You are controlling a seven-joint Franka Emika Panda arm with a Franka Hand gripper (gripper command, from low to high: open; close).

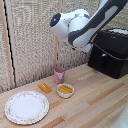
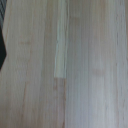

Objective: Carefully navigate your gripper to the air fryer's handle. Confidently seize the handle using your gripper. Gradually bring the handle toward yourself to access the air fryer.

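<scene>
The air fryer is a large matte black box at the exterior view's right, standing on the wooden table. Its handle is a short black vertical bar on the front drawer panel, and the drawer looks shut. The white arm reaches down from the top right. Its end, the gripper, hangs just beside the fryer's upper corner, above and apart from the handle. Its fingers are too small to make out. The wrist view shows only pale wooden boards and a dark edge; no fingers show there.
A pink cup, a white bowl with something yellow in it, a yellow block and a patterned plate stand on the table at the exterior view's left. A woven screen backs the table.
</scene>
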